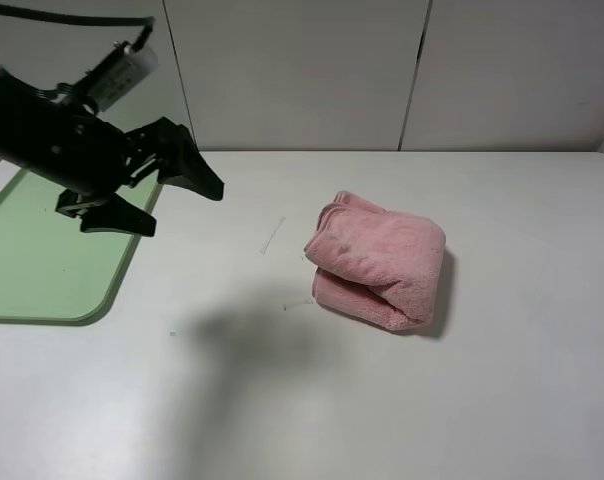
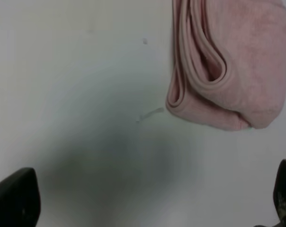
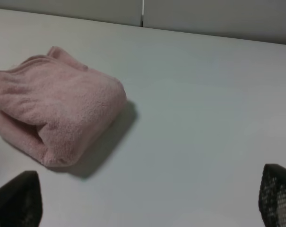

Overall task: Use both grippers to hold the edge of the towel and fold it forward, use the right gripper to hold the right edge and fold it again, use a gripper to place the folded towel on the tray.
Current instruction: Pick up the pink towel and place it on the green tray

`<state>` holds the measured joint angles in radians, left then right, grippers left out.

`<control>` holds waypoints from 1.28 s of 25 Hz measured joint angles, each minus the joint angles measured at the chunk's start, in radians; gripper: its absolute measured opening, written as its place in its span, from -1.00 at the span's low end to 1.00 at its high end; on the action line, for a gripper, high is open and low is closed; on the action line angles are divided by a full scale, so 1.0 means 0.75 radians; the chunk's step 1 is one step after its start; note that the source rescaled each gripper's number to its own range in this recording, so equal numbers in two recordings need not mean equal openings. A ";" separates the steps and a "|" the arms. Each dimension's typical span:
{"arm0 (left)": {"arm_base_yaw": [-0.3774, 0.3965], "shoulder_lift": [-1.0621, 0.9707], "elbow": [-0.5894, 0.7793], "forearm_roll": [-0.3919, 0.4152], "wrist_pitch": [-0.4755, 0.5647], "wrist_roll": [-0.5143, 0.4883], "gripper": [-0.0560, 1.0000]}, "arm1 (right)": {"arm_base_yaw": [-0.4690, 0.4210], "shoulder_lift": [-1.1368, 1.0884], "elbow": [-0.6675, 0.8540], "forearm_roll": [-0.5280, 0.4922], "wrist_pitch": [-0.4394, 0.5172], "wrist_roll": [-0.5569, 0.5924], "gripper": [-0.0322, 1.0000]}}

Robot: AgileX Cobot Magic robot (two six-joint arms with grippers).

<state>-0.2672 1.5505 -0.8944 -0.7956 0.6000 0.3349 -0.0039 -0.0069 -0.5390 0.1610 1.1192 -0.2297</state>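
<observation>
Well right of left claw (image 1: 178,203): towel (image 1: 380,258)

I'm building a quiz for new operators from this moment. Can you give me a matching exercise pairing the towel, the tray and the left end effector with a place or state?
Things:
1. towel
2. tray
3. left end effector

Places or states:
A. open, in the air by the tray's right rim
B. folded into a bundle on the white table
C. flat at the table's left edge

Pairs: 1-B, 2-C, 3-A
</observation>
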 joint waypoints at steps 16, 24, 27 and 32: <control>-0.256 0.663 -0.525 -0.100 0.015 0.015 0.97 | 0.000 0.000 0.000 0.000 -0.002 0.000 1.00; -0.324 0.865 -0.737 -0.105 0.047 0.015 0.97 | 0.000 0.000 0.000 0.000 -0.003 0.000 1.00; -0.349 0.920 -0.801 -0.107 0.050 0.015 0.97 | 0.000 0.000 0.000 0.000 -0.003 0.000 1.00; -0.385 0.991 -0.879 -0.114 0.055 0.015 0.96 | 0.000 0.000 0.000 0.000 -0.003 0.000 1.00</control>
<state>-0.5558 2.2936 -1.5536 -0.8811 0.6412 0.3465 -0.0039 -0.0069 -0.5390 0.1610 1.1170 -0.2297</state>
